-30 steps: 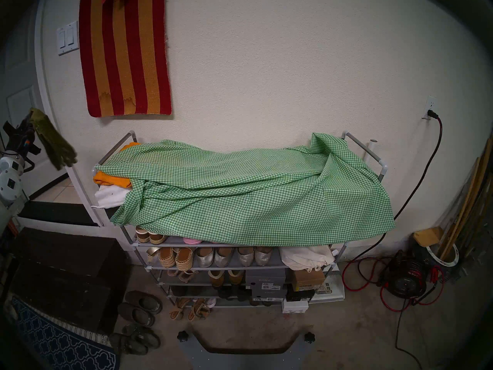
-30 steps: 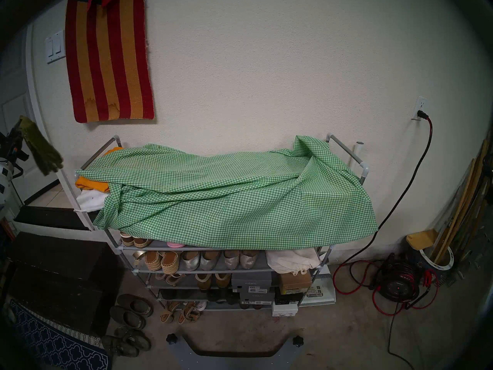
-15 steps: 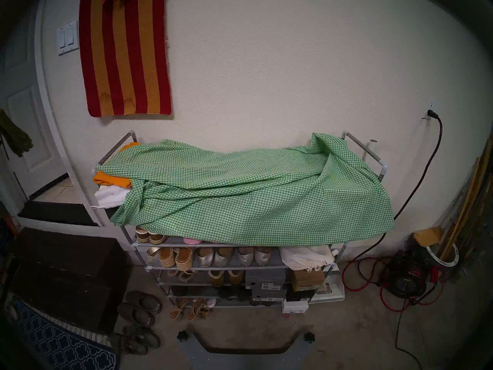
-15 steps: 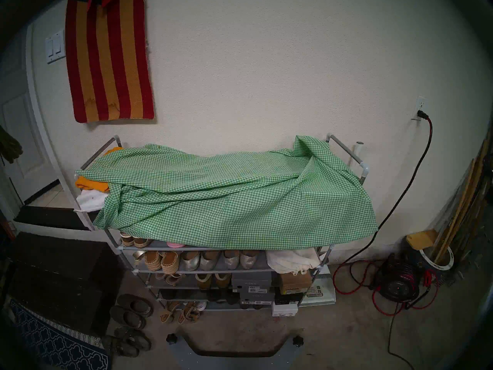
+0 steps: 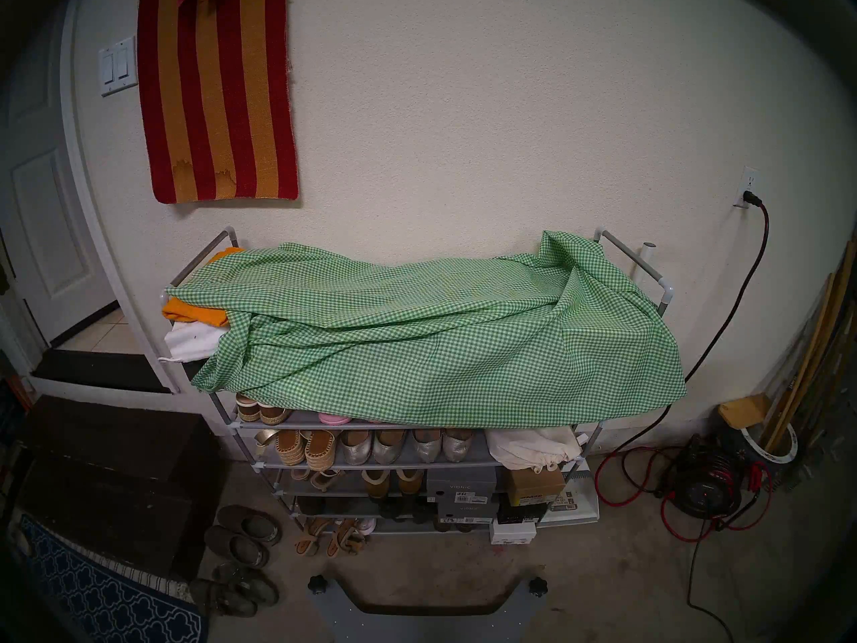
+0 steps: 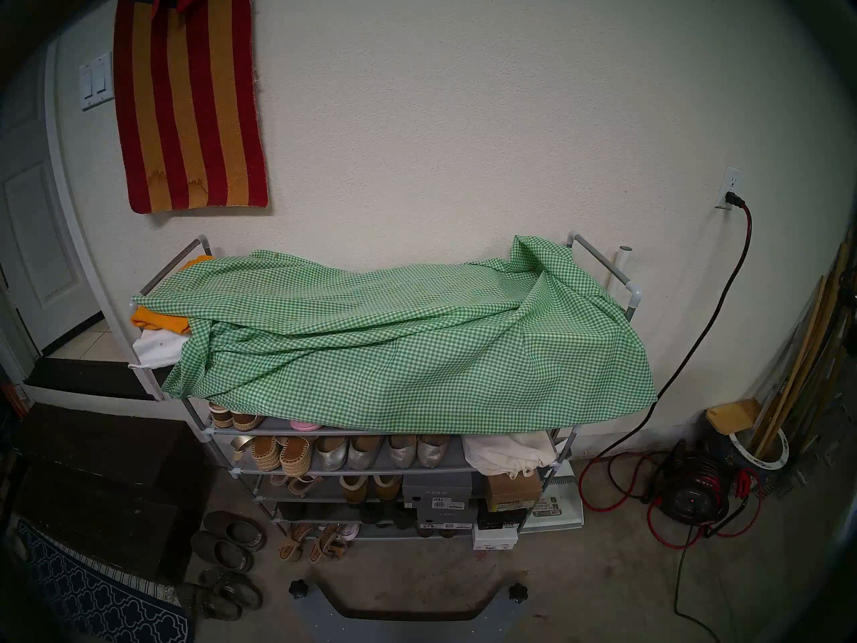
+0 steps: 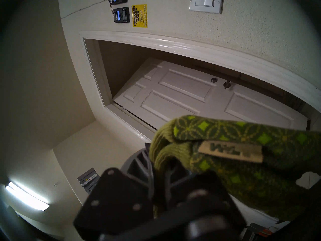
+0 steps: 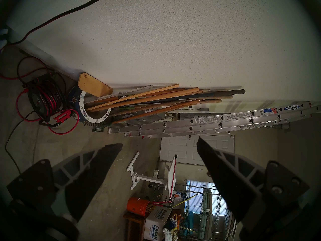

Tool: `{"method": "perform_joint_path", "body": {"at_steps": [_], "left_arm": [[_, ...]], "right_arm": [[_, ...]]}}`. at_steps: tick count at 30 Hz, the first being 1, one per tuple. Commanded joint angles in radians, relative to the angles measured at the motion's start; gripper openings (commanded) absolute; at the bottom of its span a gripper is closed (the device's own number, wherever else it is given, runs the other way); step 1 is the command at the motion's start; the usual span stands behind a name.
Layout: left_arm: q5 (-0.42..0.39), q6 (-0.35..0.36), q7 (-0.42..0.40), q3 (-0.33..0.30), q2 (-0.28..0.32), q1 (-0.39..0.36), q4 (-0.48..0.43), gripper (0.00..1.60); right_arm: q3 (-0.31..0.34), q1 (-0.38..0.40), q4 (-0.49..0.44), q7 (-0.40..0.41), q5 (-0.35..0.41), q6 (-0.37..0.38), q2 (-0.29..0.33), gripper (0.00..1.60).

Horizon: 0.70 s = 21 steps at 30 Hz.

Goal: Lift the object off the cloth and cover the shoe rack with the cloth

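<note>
The left gripper is pinching the gloves, which fill the lower right of the left wrist view. The right gripper is spread and empty. The cloth lies bunched across the centre of the head view, long axis horizontal, atop the shoe rack. Neither gripper appears in the head view.

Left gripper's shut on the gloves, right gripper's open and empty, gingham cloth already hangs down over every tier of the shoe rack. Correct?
Not quite. The left gripper is shut on the gloves and the right gripper is open and empty, but the head view shows the gingham cloth bunched on the top of the shoe rack only; the lower tiers are uncovered.
</note>
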Motion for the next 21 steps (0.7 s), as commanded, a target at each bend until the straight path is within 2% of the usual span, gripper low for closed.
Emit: {"method": "perform_joint_path", "body": {"at_steps": [1, 21], "left_arm": [[0.036, -0.038, -0.005, -0.058, -0.021, 0.040, -0.037, 0.00], [0.112, 0.021, -0.082, -0.214, -0.106, 0.095, -0.146, 0.00]], "right_arm": [[0.000, 0.000, -0.001, -0.001, -0.001, 0.000, 0.002, 1.60], [0.000, 0.000, 0.000, -0.001, -0.001, 0.000, 0.002, 1.60]]}}
